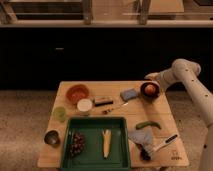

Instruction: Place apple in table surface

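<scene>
An orange bowl (77,93) and a blue sponge (128,94) lie on the table surface (161,112) left of the apple (149,89), which sits in a dark bowl (150,97). The gripper (152,76) hovers at its far rim, grip state unreadable; a glancing grasp could tip the bowl or drop the fruit.

We see a reddish-orange apple (149,89) in a dark bowl (156,94) at two o'clock on the light tan, plank-grained desk (165,112), the pale jaws of the gripper (151,77) just above it, an orange bowl (77,93) at ten o'clock, and a green tray (92,150) with yellow corn (106,142) at six.
</scene>
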Available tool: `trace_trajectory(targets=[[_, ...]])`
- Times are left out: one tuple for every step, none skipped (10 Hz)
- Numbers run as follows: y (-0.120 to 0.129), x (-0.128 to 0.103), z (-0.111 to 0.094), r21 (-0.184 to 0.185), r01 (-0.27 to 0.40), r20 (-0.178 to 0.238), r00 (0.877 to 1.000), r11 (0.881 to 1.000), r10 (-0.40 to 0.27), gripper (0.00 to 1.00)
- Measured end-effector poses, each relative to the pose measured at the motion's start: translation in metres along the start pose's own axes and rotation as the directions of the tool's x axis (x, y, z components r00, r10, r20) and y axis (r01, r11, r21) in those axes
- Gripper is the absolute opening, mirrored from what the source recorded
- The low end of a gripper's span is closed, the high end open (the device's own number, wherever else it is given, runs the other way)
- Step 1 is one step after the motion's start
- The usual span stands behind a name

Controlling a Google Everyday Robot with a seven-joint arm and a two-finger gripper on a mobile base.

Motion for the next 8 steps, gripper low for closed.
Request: trace_trajectory(targets=[[0.001, 0.001, 0.002, -0.005, 0.003, -0.003, 1.0, 1.0, -0.003, 0.63], [0.002, 0.002, 0.003, -0.01, 0.005, -0.006, 1.0, 1.0, -0.005, 0.62], [0.004, 0.004, 0.004, -0.018, 0.007, -0.011, 1.0, 1.0, -0.007, 0.63], [0.005, 0.004, 0.005, -0.021, 0.008, -0.012, 1.0, 1.0, -0.008, 0.64], [0.006, 0.005, 0.007, -0.031, 0.01, -0.015, 1.0, 0.999, -0.011, 0.69], [0.007, 0.006, 0.011, -0.047, 0.01, -0.016, 1.0, 0.999, -0.01, 0.73], [0.007, 0.006, 0.017, -0.061, 0.01, -0.015, 1.0, 0.998, -0.011, 0.73], [0.009, 0.007, 0.019, -0.069, 0.007, -0.017, 1.0, 0.998, -0.008, 0.73]])
